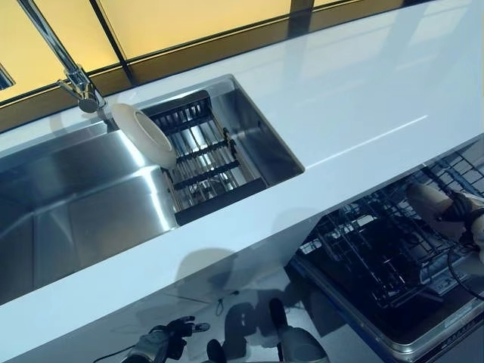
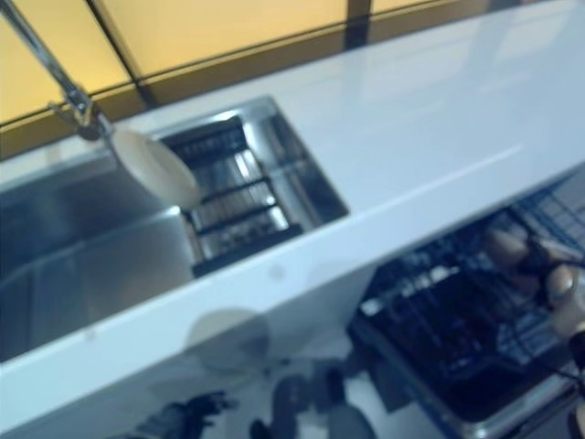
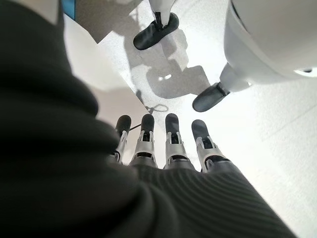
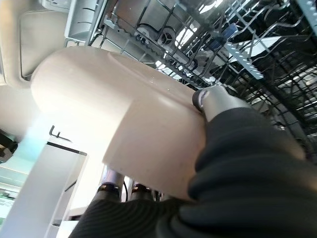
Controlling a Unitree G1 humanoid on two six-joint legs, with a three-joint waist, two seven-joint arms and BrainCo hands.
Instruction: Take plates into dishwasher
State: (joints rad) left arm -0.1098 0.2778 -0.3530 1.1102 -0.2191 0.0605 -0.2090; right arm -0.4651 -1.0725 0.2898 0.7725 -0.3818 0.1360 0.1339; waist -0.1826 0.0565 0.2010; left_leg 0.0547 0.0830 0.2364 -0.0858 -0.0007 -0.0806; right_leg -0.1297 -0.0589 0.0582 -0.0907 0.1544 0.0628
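Observation:
A cream plate (image 1: 145,134) leans upright in the dark drying rack (image 1: 203,155) inside the steel sink (image 1: 68,204). My right hand (image 1: 463,215) is shut on a second cream plate (image 4: 119,124), thumb over its face and fingers under it. It holds the plate (image 1: 428,203) over the wire rack (image 1: 382,253) of the open dishwasher below the counter. My left hand (image 1: 162,342) hangs low in front of the counter with fingers (image 3: 171,139) straight, holding nothing.
The white counter (image 1: 355,106) runs across the view, with a tap (image 1: 72,72) behind the sink. The dishwasher rack (image 4: 233,54) has many upright wire tines.

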